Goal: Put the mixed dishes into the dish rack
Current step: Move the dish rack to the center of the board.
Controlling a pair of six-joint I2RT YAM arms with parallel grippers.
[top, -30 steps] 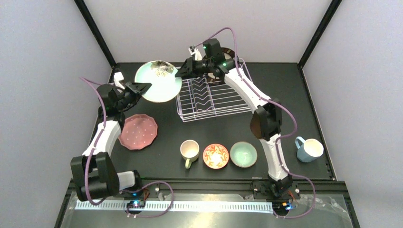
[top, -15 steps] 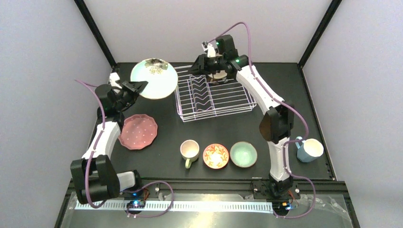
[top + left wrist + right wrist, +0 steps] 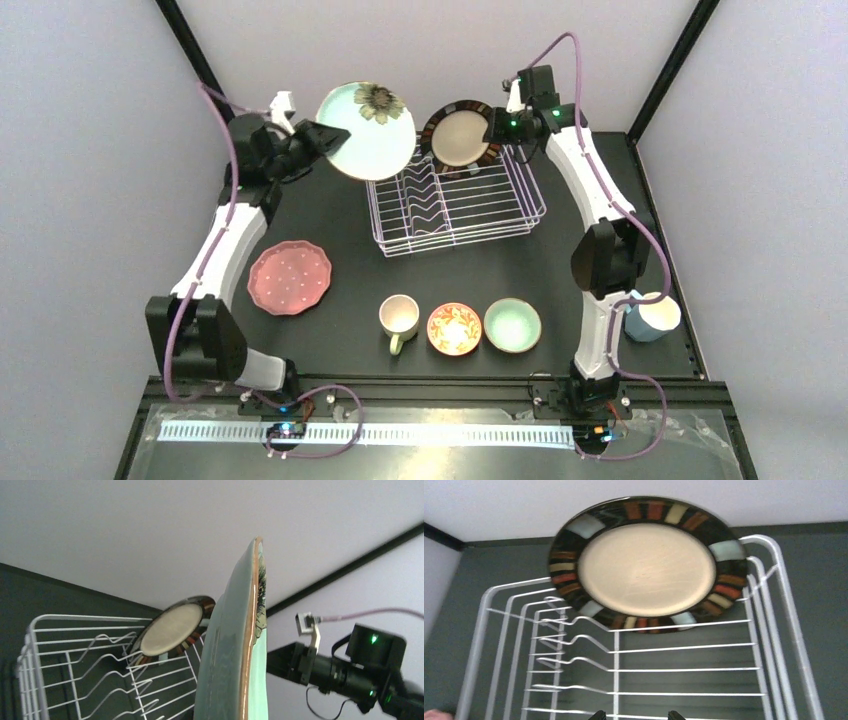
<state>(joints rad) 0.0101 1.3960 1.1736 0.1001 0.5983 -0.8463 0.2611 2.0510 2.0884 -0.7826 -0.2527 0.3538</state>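
Your left claw (image 3: 322, 137) is clamped on the 9 o'clock rim of the teal round plate with a dark flower (image 3: 368, 132), holding it in the air over the 10 o'clock corner of the white wire dish rack (image 3: 460, 238). In the top view the plate's 3 o'clock edge sits just beside the cream plate with a dark striped rim (image 3: 460, 134); whether they touch, you cannot tell. The left wrist view shows the teal plate edge-on, its long axis upright, with a brown line along the rim. The striped plate stands tilted at the rack's 12 o'clock end, its face toward 6 o'clock, its lower rim among the wires. From it toward 6 o'clock, the wavy dividers are bare wire. Your right claw (image 3: 635, 714) has its fingers apart, gripping nothing, just at 3 o'clock of the striped plate. Well apart toward 6 o'clock sit a pink dotted scalloped plate (image 3: 289, 277), cream mug (image 3: 399, 316), red-orange bowl (image 3: 454, 328), mint bowl (image 3: 512, 325) and blue mug (image 3: 652, 315).
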